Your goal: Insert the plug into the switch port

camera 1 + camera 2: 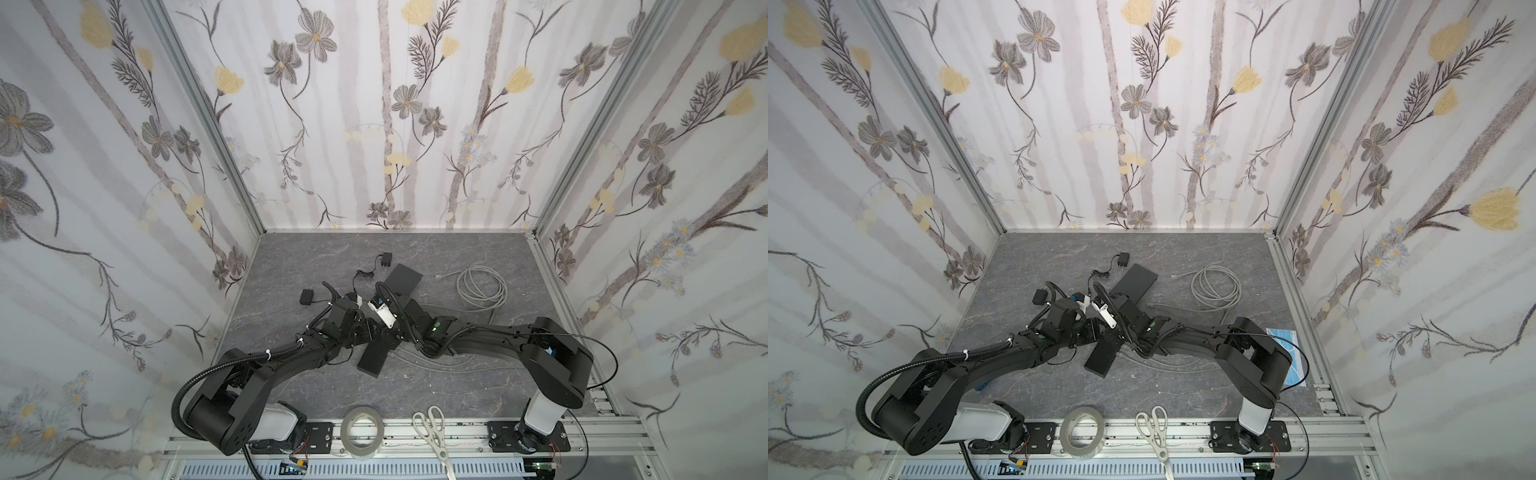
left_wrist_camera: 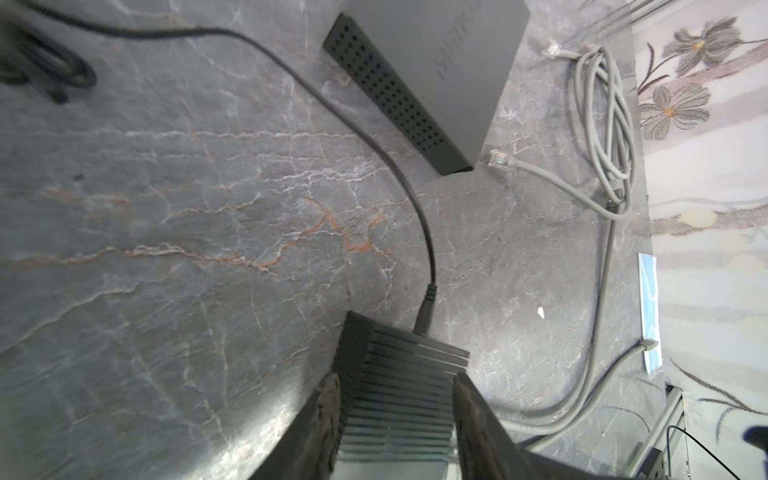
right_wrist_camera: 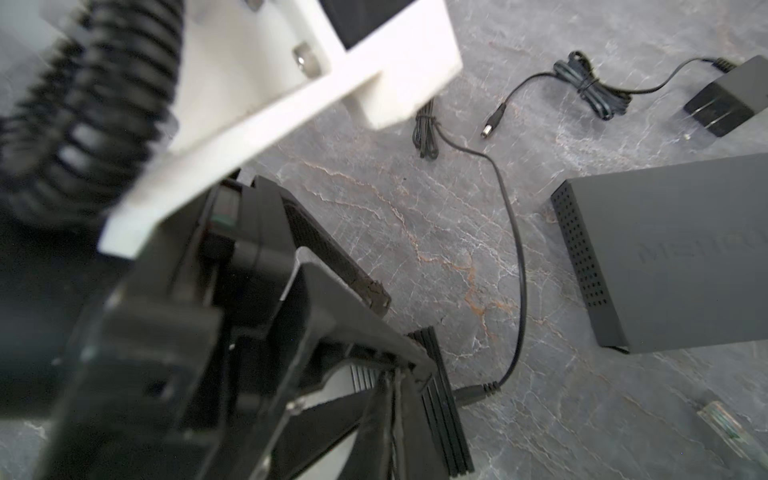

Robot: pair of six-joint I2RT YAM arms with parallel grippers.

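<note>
The switch (image 1: 372, 357) (image 1: 1100, 359) is a black ribbed slab lying near the table's middle, and both wrists meet over its far end. In the left wrist view my left gripper (image 2: 395, 378) straddles the switch (image 2: 399, 374), its fingers tight against the two sides. The black barrel plug (image 2: 424, 316) (image 3: 469, 395) sits at the switch's far end face with its tip hidden there. Its thin cable curves away across the table. My right gripper (image 3: 392, 382) is shut, fingers pressed together with nothing between them, their tips beside the ribbed switch (image 3: 440, 399).
A grey perforated box (image 1: 401, 280) (image 2: 436, 62) (image 3: 673, 257) lies just beyond. A second adapter (image 3: 723, 99) lies there with its loose plug (image 3: 492, 122). A coiled grey network cable (image 1: 482, 286) (image 2: 602, 116) lies at the right. A tape roll (image 1: 361, 432) and scissors (image 1: 434, 432) rest on the front rail.
</note>
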